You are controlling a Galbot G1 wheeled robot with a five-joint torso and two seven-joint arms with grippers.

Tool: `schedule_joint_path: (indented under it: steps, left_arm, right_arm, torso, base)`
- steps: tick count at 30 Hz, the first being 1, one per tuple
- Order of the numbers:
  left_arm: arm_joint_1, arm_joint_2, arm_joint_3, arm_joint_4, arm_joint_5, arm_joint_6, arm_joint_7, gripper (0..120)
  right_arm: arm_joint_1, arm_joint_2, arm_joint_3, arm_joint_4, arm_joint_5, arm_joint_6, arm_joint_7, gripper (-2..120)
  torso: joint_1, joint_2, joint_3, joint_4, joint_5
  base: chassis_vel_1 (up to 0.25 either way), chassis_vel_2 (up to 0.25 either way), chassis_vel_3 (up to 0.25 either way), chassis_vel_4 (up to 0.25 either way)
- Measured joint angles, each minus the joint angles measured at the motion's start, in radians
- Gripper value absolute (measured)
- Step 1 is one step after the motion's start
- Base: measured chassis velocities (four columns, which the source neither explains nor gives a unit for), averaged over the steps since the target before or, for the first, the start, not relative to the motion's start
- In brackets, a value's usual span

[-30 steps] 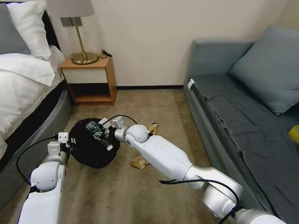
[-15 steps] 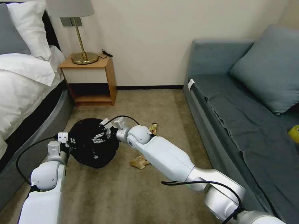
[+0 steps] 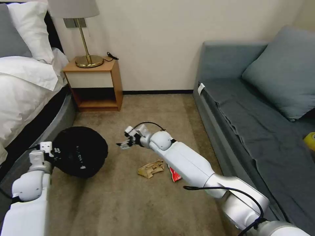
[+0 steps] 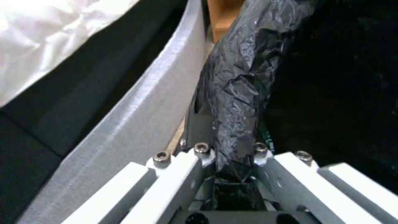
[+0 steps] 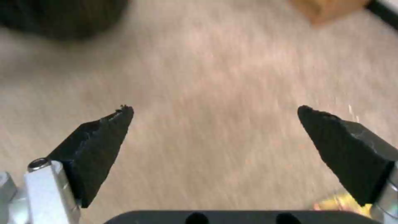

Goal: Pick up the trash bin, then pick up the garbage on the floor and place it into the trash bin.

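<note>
Bin point(image 3: 80, 151): round, lined with a crinkled black bag folded over the rim. Held off to the robot's left, beside the grey bed frame point(image 3: 49, 131), mouth tipped toward the camera. Interior dark; contents cannot be made out. In the left wrist view the bag-covered rim point(image 4: 236, 93) runs between the fingers.

Left gripper point(image 3: 54, 154): clamped on the bin's near rim, fingers pinched on the black bag from both sides. Arm low at the left of the head view.

Right gripper point(image 3: 126, 141): above bare carpet point(image 3: 147, 111), between the bin and the litter, apart from both. Fingers spread wide, nothing between them. The right wrist view shows the two black pads point(image 5: 97, 146) well apart over carpet, with a blurred yellow-gold scrap at the frame's edge near one pad; what it is cannot be told.

Paper wrapper point(image 3: 151, 168): crumpled, tan, on the carpet, just beside the right forearm.

Red packet point(image 3: 175, 175): flat on the carpet, next to the paper wrapper, partly hidden under the right arm.

Surroundings: bed with white bedding point(image 3: 26, 85) at left; wooden nightstand point(image 3: 95, 85) against the wall, carrying a brass lamp point(image 3: 86, 42); grey sofa point(image 3: 256, 124) at right with a cushion point(image 3: 282, 72); a yellow object point(image 3: 310, 140) on the sofa seat at the far right edge.
</note>
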Motion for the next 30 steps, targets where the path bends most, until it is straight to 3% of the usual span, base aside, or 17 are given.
schedule_joint_path:
  steps: [12,30]
  left_arm:
    - [0.011,-0.002,0.004,-0.044,-0.016,0.000,0.004,1]
    - [0.015,-0.012,0.016,-0.055,-0.016,-0.004,0.007,1]
  right_arm:
    - [-0.081,-0.016,0.049,-0.075,-0.206,-0.055,-0.078,100]
    - [-0.147,-0.029,0.071,-0.127,-0.318,-0.024,-0.115,100]
  torso:
    - [0.000,0.000,0.000,-0.0002,0.0001]
    - [0.000,0.000,0.000,-0.0002,0.0000]
  base:
    - [0.000,0.000,0.000,0.000]
    - [0.000,0.000,0.000,0.000]
